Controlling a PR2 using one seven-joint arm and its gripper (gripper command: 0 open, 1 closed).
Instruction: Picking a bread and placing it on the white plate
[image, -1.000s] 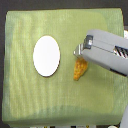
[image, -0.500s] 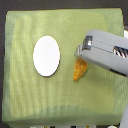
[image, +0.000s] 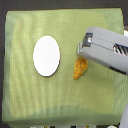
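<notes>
Pincer (image: 81, 51) above bread (image: 79, 68) — white plate (image: 46, 56) apart

The end effector (image: 83, 51) wears a smooth grey shell that looks like hard plastic, matt with a faint sheen. Just below it the bread (image: 79, 67) has a bumpy, golden-orange crust, dull rather than glazed. Well off to the exterior view's left of it, the white plate (image: 46, 56) looks smooth and unmarked. Beneath everything, the bench (image: 30, 102) is covered in a matt green cloth with a fine woven texture.
</notes>
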